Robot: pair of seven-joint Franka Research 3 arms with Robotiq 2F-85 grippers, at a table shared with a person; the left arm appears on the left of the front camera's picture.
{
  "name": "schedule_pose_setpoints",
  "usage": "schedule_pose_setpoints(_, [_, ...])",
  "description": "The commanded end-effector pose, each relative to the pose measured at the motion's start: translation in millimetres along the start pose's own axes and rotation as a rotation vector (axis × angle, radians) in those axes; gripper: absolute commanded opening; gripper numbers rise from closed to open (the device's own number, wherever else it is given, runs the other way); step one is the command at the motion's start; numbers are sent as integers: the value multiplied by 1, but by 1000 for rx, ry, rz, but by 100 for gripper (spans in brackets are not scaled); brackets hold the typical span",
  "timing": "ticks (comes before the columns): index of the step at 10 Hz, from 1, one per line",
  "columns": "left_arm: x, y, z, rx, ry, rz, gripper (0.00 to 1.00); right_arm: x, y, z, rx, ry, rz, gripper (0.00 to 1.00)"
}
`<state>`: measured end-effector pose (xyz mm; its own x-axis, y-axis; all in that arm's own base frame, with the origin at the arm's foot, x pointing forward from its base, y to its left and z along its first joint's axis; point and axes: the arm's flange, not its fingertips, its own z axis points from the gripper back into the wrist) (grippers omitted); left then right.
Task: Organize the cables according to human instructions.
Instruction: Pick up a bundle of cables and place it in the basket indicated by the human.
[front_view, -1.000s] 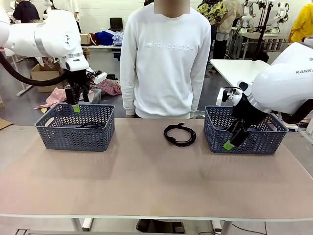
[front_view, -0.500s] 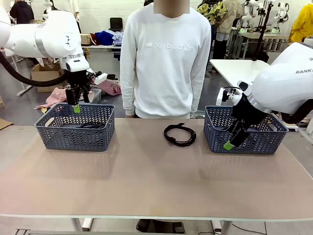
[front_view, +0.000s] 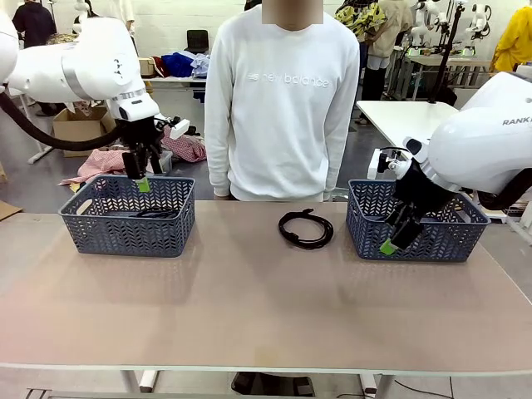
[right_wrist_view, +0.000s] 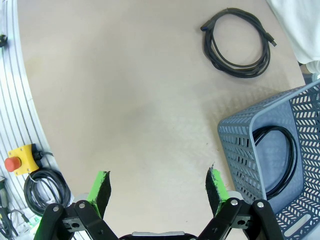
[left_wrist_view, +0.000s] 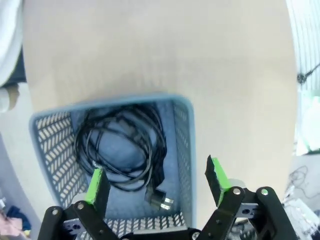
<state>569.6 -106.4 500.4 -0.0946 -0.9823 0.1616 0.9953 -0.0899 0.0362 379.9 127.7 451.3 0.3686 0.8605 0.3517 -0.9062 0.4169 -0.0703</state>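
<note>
Since the earlier frame we see our left end effector [front_view: 139, 170] shifted slightly toward the person [front_view: 281, 100], above the left basket [front_view: 128, 229]; its fingers are spread and hold nothing. One coiled cable [left_wrist_view: 122, 152] lies in that basket. Another cable [front_view: 305, 228] rests on the counter [front_view: 249, 307] before the person. Our right end effector [front_view: 397, 236], also spread and unloaded, hangs at the right basket [front_view: 416, 237], where a third cable [right_wrist_view: 277, 162] lies.

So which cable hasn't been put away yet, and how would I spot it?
Look at the tan table between the two blue baskets. Just in front of the person in the white sweatshirt lies a black coiled cable, nearer the right basket. Unlike the other cables, it lies on the bare tabletop, not inside a basket.
</note>
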Motion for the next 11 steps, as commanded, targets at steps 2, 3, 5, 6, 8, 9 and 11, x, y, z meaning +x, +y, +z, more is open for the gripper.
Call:
schedule_pose_setpoints(2, [29,-43,-18,58,-116,34,100,1,1,-1,-6,4,-6,100])
schedule_pose_setpoints(3, [41,-54,-23,70,-123,45,100,1,1,-1,-6,4,-6,100])
schedule_pose_setpoints(5, [68,-76,-32,115,-141,79,100,1,1,-1,-6,4,-6,100])
schedule_pose_setpoints(6, [81,-85,-38,116,-154,87,100,1,1,-1,-6,4,-6,100])
schedule_pose_setpoints(8, [97,-95,-51,115,-138,130,100,1,1,-1,-6,4,-6,100])
schedule_pose_setpoints(9, [104,-98,-53,120,-125,149,100,1,1,-1,-6,4,-6,100])
schedule_pose_setpoints(11, [104,-92,-51,100,-132,111,100,1,1,-1,-6,4,-6,100])
